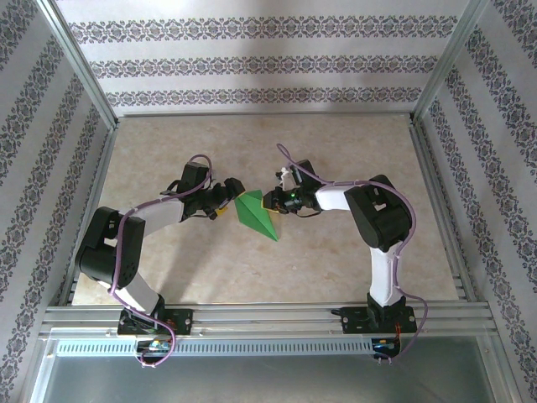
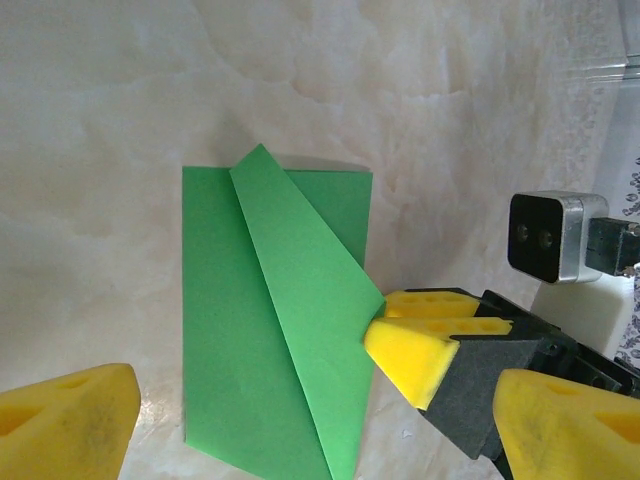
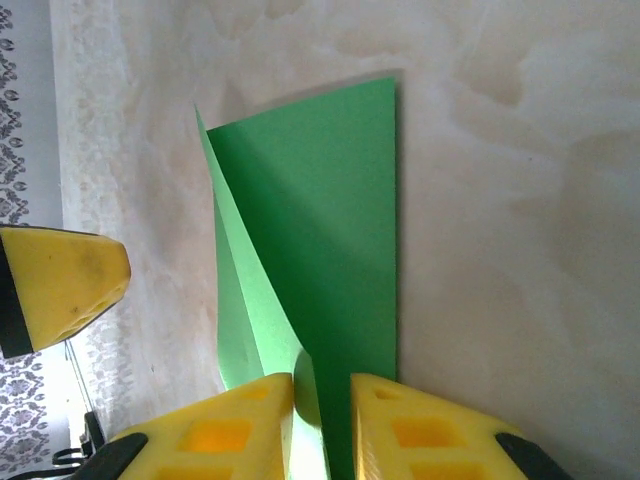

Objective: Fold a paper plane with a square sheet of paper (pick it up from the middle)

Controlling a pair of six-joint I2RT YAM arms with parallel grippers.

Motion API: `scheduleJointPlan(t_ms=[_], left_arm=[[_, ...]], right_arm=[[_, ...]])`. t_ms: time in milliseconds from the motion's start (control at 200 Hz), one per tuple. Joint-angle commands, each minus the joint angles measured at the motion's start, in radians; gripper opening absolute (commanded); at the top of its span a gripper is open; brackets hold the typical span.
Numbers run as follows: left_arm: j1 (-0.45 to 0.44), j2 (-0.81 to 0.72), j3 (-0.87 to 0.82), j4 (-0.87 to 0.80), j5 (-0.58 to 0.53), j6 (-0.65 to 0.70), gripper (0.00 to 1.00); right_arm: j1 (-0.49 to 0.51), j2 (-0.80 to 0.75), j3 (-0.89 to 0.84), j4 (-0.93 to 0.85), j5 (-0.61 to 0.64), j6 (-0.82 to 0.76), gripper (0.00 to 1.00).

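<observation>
At frame centre, desk (image 1: pixel 336 151) | green paper sheet (image 1: pixel 256 217) bore one diagonal fold; plane not yet formed | right fingers (image 3: pixel 235 430) were still closing on its flap | left fingers (image 2: pixel 70 415) stood released

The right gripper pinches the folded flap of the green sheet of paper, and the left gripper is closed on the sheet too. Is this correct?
No. The left gripper is open, its fingers wide apart and holding nothing, as the left wrist view shows. The right gripper is still closing on the folded flap of the green sheet of paper.
</observation>
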State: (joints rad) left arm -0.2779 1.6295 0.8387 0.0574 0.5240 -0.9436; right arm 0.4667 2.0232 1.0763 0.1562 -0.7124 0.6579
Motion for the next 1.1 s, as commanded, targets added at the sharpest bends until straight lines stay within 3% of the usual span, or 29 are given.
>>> scheduleJointPlan(t_ms=[0, 185, 385, 829, 944, 1094], left_arm=[[0.017, -0.026, -0.001, 0.048, 0.029, 0.017, 0.92], [0.029, -0.046, -0.005, 0.057, 0.048, 0.017, 0.92], [0.045, -0.076, -0.013, 0.13, 0.125, -0.009, 0.93], [-0.012, -0.034, -0.042, 0.606, 0.302, -0.198, 0.92], [-0.032, -0.012, -0.035, 0.673, 0.322, -0.218, 0.87], [-0.041, 0.017, -0.029, 0.7, 0.343, -0.224, 0.73]], right_arm=[[0.004, 0.006, 0.015, 0.04, -0.051, 0.003, 0.19], [0.0, -0.038, -0.018, 0.122, -0.082, 0.025, 0.09], [-0.003, -0.126, -0.064, 0.212, -0.062, 0.078, 0.06], [-0.025, -0.327, -0.197, 0.514, 0.049, 0.403, 0.07], [-0.034, -0.342, -0.218, 0.579, 0.054, 0.474, 0.07], [-0.048, -0.342, -0.23, 0.64, 0.036, 0.539, 0.08]])
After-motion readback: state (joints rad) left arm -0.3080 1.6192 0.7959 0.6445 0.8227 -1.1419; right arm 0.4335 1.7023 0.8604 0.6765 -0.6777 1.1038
